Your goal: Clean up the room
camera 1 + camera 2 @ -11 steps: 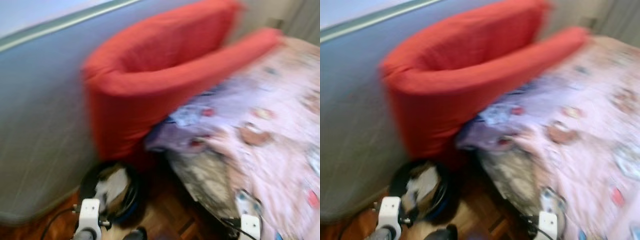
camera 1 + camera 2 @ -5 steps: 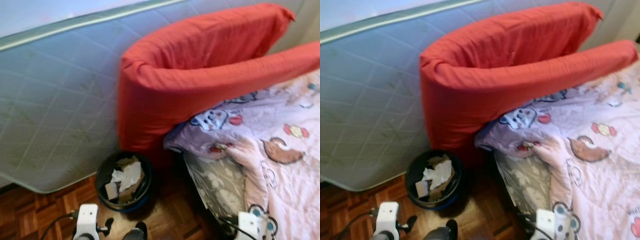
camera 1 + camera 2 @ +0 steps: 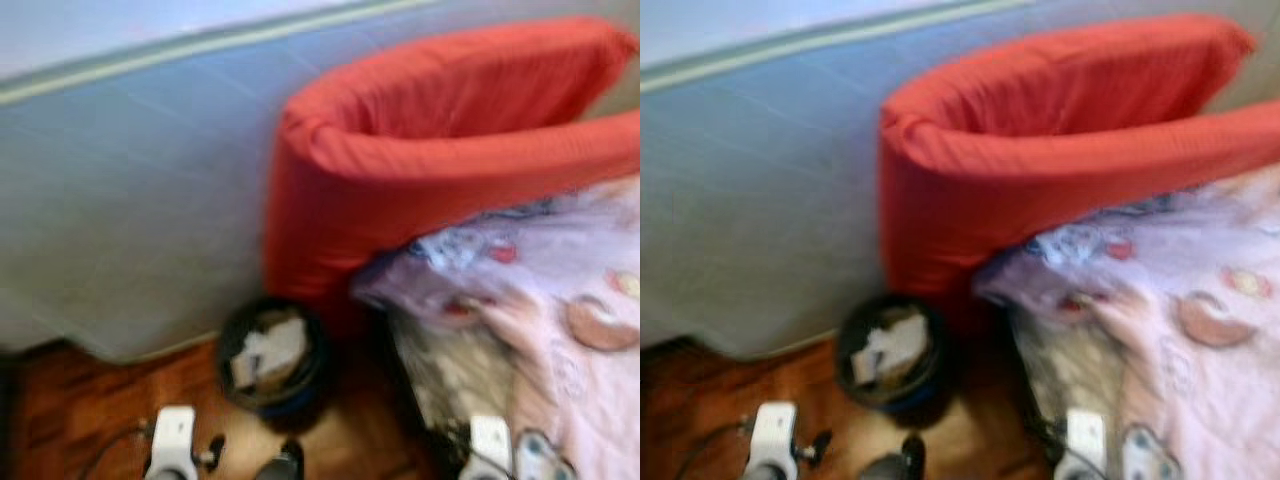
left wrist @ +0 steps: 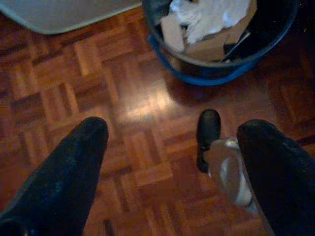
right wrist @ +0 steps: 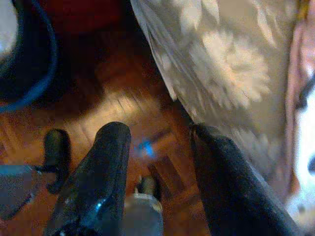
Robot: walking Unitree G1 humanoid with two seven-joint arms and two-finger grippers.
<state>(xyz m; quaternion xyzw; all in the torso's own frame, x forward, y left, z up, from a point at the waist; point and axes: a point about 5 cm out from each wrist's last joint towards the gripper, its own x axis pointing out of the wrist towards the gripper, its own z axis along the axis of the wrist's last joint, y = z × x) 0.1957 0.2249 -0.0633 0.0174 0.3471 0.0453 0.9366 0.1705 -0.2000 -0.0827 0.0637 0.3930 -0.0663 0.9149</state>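
Red cushion [image 3: 440, 150] above bin [image 3: 272, 357]

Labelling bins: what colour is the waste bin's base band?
Blue, on a black waste bin; clearest in the left wrist view.

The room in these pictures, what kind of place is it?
Most likely a bedroom: a bed with a pink cartoon-print duvet, a folded red mattress pad leaning beside a quilted grey mattress, and a black wastebasket of paper scraps on wooden parquet flooring.
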